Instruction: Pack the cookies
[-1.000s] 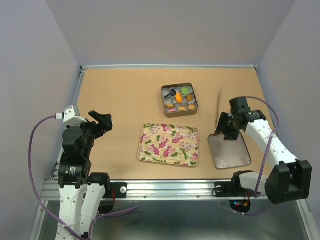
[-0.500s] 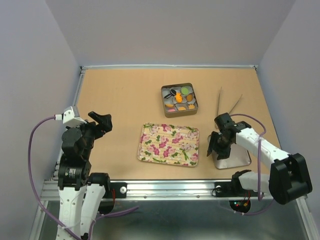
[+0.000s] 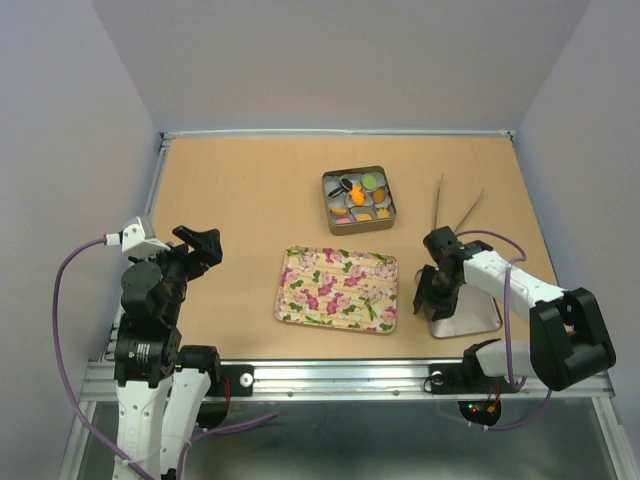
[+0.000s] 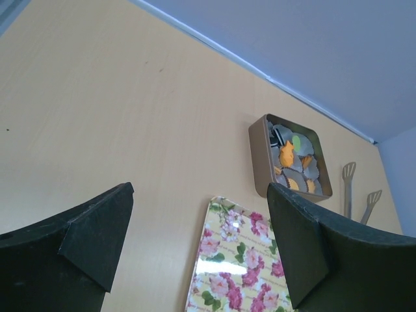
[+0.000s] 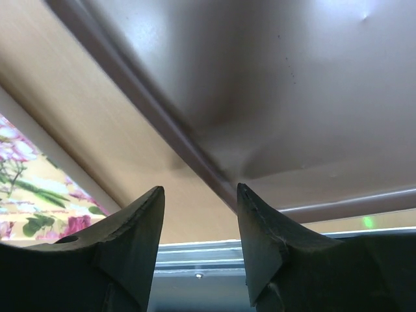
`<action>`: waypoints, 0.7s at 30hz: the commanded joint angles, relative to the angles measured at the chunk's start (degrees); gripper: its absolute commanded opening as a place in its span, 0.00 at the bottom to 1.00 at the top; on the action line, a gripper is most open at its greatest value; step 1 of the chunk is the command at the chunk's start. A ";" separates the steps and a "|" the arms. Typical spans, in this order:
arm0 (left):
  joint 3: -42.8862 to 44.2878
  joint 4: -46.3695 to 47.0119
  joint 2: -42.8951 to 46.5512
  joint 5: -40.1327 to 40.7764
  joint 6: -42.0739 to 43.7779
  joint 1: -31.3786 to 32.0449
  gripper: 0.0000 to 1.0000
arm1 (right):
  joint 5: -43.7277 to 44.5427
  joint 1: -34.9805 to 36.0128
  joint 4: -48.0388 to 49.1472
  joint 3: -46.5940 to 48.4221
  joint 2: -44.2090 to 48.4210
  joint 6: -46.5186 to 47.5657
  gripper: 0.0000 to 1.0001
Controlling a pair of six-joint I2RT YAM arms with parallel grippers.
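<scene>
As the cookies (image 3: pixel 358 197) lie in the tin (image 3: pixel 328 205) at the far middle, closing is judged in hand: the left rim of the lid (image 3: pixel 478 312) is straddled by the right gripper (image 3: pixel 428 300), jaws apart. The left gripper (image 3: pixel 200 245) is held wide open. Next, the rim must be pinched.

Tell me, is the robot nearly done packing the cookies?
Nearly. The cookies sit in the tin; the floral tray holds none. The right claw is open at the edge of the silver lid, not gripping yet. Left to do: putting that lid on the tin. The left claw rests open.
</scene>
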State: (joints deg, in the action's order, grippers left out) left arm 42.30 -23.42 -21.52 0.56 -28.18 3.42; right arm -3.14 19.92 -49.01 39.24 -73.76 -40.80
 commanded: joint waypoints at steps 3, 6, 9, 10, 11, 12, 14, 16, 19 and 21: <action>-0.47 1.53 1.39 1.29 -0.20 0.36 0.95 | 5.42 0.56 1.55 2.59 -3.93 -1.04 0.54; -0.38 1.54 1.57 1.55 -0.20 0.53 0.95 | 6.82 0.56 2.17 4.08 -7.01 -0.34 0.54; -0.47 1.53 1.65 1.64 -0.29 0.53 0.95 | 7.09 0.64 3.04 4.88 -8.94 0.45 0.50; -0.38 1.62 1.48 1.64 -0.29 0.53 0.95 | 6.92 0.56 3.40 5.05 -9.30 0.89 0.49; -0.47 1.54 1.65 1.73 -0.38 0.53 0.95 | 6.74 0.56 3.49 5.49 -9.82 1.24 0.46; -0.38 1.62 1.65 1.73 -0.38 0.53 0.95 | 6.13 0.56 3.57 5.67 -9.91 1.59 0.43; -0.56 1.80 1.65 1.73 -0.29 0.53 0.95 | 5.86 0.64 3.58 6.02 -10.18 2.47 0.28; -0.64 1.97 1.65 1.73 -0.29 0.53 0.95 | 5.34 0.82 3.57 5.76 -9.65 2.83 0.12; -0.73 2.24 1.65 1.73 -0.29 0.53 0.95 | 4.28 1.43 3.23 5.58 -8.60 2.91 0.01; -0.73 2.50 1.57 1.73 -0.12 0.53 0.95 | 3.49 1.78 2.18 6.28 -7.46 2.92 0.01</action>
State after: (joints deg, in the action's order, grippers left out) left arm 42.26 -23.35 -20.43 1.78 -28.56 3.75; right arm 1.02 20.75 -48.56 43.68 -83.09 -38.37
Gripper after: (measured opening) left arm 0.953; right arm 0.020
